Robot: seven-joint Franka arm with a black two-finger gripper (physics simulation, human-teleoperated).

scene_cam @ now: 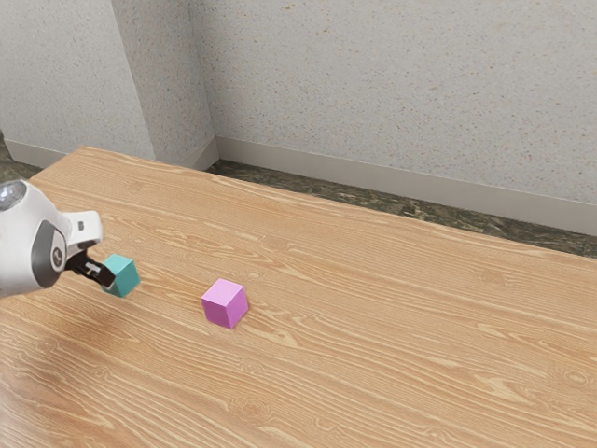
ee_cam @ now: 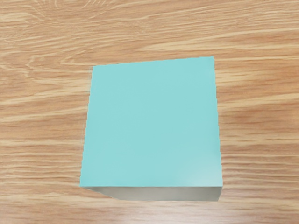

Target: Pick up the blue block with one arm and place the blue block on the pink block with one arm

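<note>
The blue block (scene_cam: pixel 123 274) rests on the bench (scene_cam: pixel 373 308), apart from the pink block (scene_cam: pixel 225 303). The fingers (scene_cam: pixel 93 271) are at it, but I cannot tell whether they grip it. Lifting and stacking remain.

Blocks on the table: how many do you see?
2. The blue block sits at the hand, at the exterior view's left; the pink block stands apart, further toward that view's right. The arm may hide others.
</note>
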